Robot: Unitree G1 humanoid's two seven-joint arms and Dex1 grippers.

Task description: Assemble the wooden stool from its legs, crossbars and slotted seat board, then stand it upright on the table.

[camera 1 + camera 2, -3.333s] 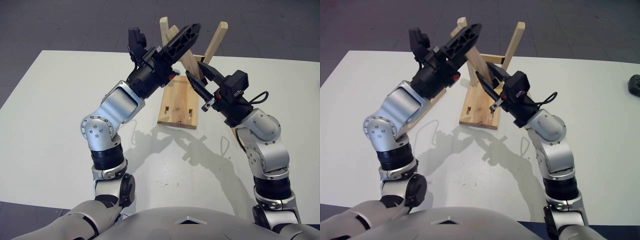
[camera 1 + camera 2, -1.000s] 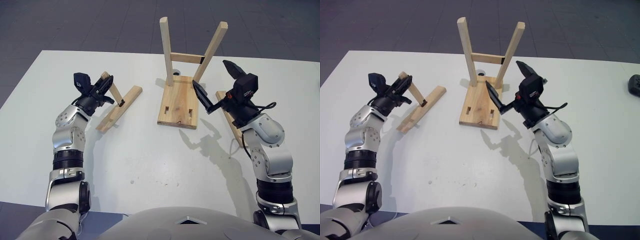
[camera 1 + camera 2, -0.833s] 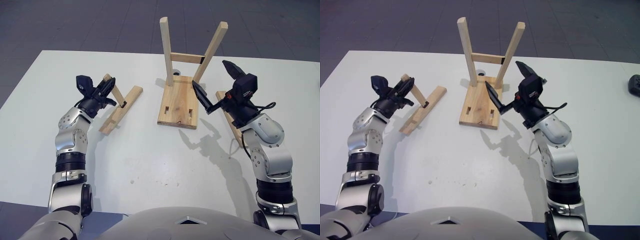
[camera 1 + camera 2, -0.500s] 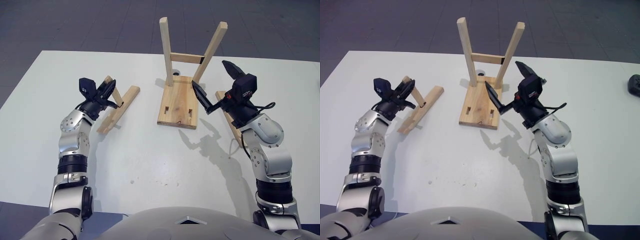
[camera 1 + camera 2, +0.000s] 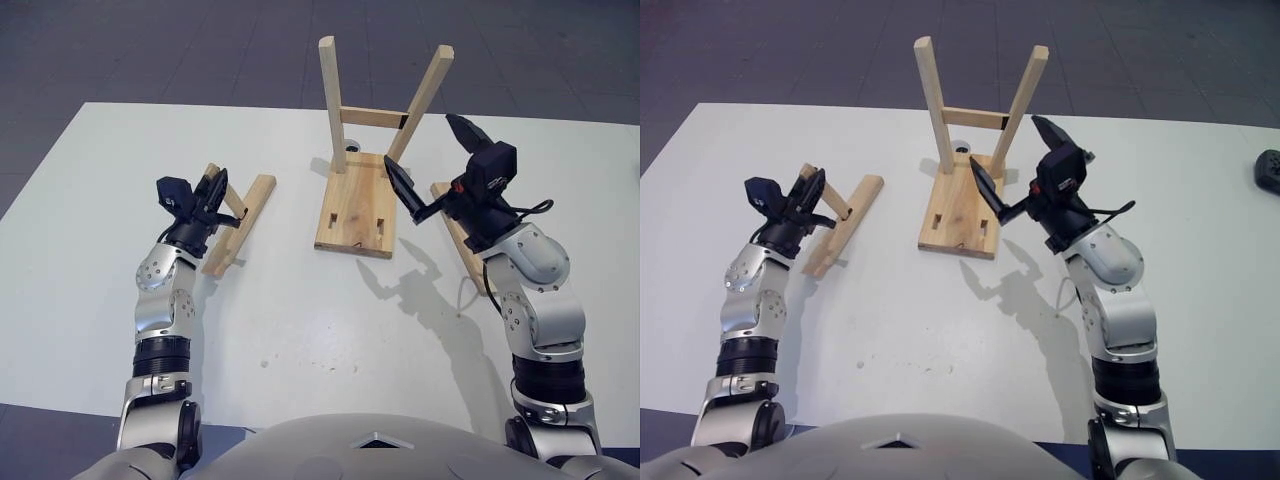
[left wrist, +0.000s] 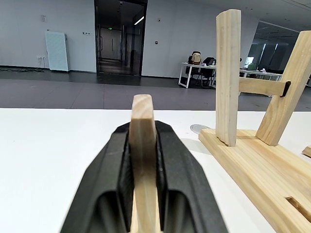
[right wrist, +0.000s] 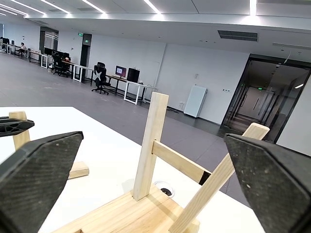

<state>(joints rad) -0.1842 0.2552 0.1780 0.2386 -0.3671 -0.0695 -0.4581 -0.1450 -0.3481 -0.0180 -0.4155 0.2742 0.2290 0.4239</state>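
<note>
The slotted seat board (image 5: 352,208) lies flat mid-table. Two legs (image 5: 331,95) joined by a crossbar (image 5: 372,117) stand up from its far end. To its left a second leg frame (image 5: 241,222) rests on the table, and my left gripper (image 5: 213,193) is shut on that frame's raised crossbar. My right gripper (image 5: 420,145) hovers open just right of the seat board, fingers (image 7: 41,174) spread wide toward the standing legs (image 7: 148,145). Another wooden piece (image 5: 452,228) lies under my right arm.
A round hole (image 5: 350,146) in the white table (image 5: 300,330) sits behind the seat board. A dark object (image 5: 1269,168) lies at the table's right edge. A thin cable (image 5: 463,295) loops beside my right forearm. The near half of the table is bare.
My left arm left the standing legs and swung left to the loose leg frame, then drew it nearer me, turning it slightly. The right gripper backed off, opened and has since held still.
</note>
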